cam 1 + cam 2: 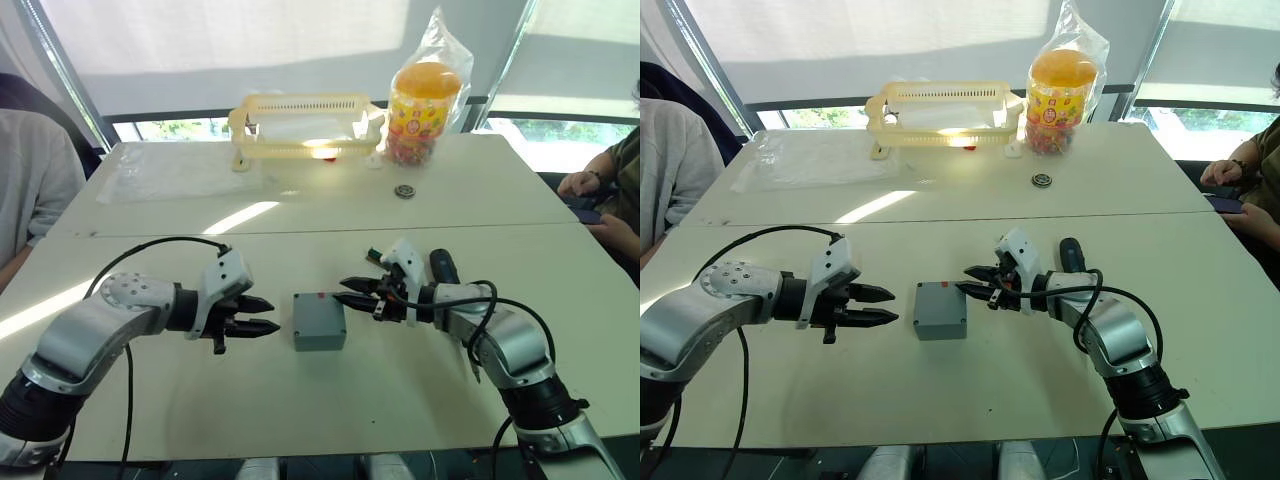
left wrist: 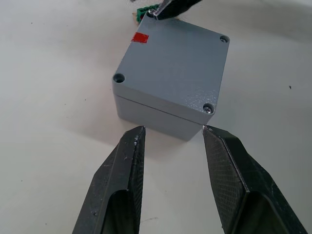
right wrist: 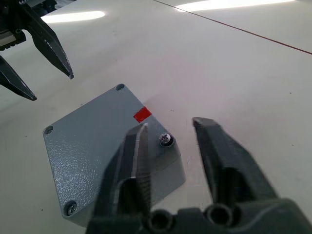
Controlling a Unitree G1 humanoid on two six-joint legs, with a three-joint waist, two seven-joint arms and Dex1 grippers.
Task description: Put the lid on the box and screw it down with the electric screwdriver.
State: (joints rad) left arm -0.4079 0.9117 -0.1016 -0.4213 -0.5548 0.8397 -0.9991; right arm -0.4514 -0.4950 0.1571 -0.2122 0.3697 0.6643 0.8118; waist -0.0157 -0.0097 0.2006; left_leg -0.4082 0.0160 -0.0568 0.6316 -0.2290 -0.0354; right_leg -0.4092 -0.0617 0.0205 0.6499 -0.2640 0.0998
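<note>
The grey box stands mid-table with the lid seated on top of it, a red mark by one corner. Screws show in some of the lid's corners. My left gripper is open just left of the box, level with it and not touching. Coming from the right, my right gripper is open, its fingertips over the lid's far right corner by the red mark. The black electric screwdriver lies on the table behind my right wrist, held by nothing.
A small green piece lies beyond the right gripper. At the back stand a yellow slotted basket and a bagged candy jar, with a small round object in front. One person sits at the left, another at the right.
</note>
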